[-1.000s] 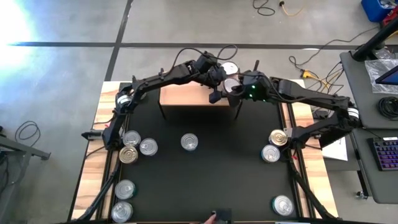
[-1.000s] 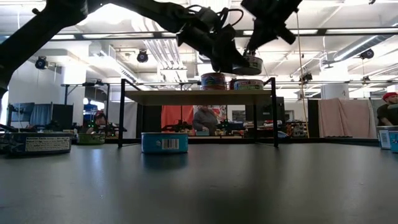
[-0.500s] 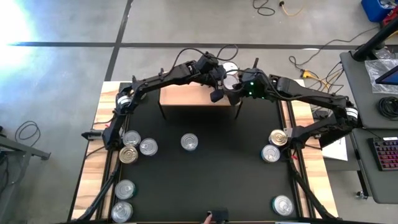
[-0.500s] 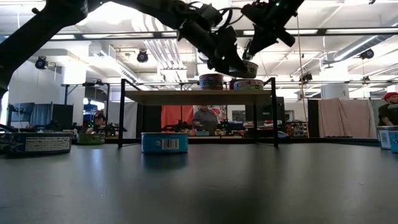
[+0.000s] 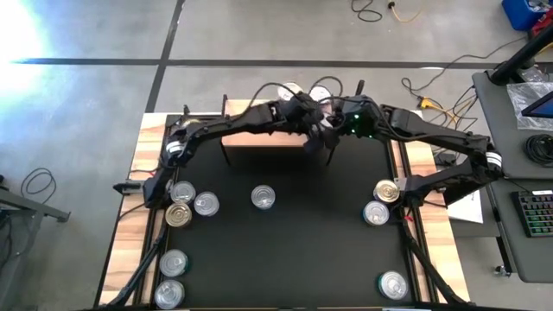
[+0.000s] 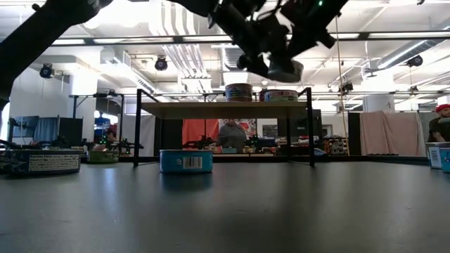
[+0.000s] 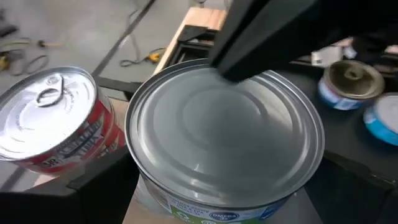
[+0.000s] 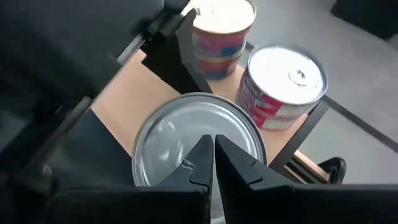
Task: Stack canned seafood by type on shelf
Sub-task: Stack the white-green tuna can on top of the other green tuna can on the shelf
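The left arm had shifted right and toward 6 o'clock; left claw [image 6: 275,65] gripped a can [image 7: 225,142], closed right claw [image 8: 213,163] pressing: it could tip off the shelf [image 5: 259,135].

Strong glare whitens the floor [image 5: 17,34] at the high view's left edge. In the low view, bright ceiling lights [image 6: 140,17] backlight the arms into silhouettes (the near black mat [image 6: 225,218] blurs softly). Wrist views look evenly lit.

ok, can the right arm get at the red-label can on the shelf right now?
Probably not cleanly: the silver-lidded can held in the left gripper sits right in front of the shut right gripper, with the red-label can just beyond it.
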Robot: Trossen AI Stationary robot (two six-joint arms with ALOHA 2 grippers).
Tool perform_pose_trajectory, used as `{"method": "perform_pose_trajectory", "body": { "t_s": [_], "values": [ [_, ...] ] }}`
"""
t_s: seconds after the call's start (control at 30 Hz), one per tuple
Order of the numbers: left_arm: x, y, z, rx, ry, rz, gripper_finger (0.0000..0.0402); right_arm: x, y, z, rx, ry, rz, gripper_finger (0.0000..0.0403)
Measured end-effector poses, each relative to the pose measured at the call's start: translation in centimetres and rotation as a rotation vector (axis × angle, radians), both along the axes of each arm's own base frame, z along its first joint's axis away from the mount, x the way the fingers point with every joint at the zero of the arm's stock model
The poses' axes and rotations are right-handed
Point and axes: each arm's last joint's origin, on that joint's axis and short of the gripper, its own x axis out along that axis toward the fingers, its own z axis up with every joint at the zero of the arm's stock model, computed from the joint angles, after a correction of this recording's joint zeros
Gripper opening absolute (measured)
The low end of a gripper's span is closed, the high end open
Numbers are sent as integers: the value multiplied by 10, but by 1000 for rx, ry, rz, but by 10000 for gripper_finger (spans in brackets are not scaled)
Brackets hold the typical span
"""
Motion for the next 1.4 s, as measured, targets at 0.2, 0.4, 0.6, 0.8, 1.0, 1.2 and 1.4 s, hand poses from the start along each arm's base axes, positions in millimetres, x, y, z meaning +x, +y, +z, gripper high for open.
{"method": "perform_pose_trajectory", "body": {
  "t_s": [0.2,0.4,0.6,0.8,1.0,1.2,1.4],
  "values": [
    [7,6,-19,-55,-12,182,384,1,-11,-8,64,-4,28,9],
    [11,11,-22,-77,-78,268,385,-2,-24,-5,83,-52,102,9],
    [12,9,-23,-82,-71,260,385,-5,-39,-10,108,-74,132,9],
    [10,8,-28,-99,-29,265,385,-2,-51,-21,180,-84,196,9],
    [8,7,-29,-131,7,248,385,11,-59,-40,248,-48,239,9],
    [5,5,-24,-169,0,220,398,13,-59,-42,278,-55,219,9],
    [3,1,-19,-238,-2,134,399,3,-53,-33,261,-53,208,9]
  ]
}}
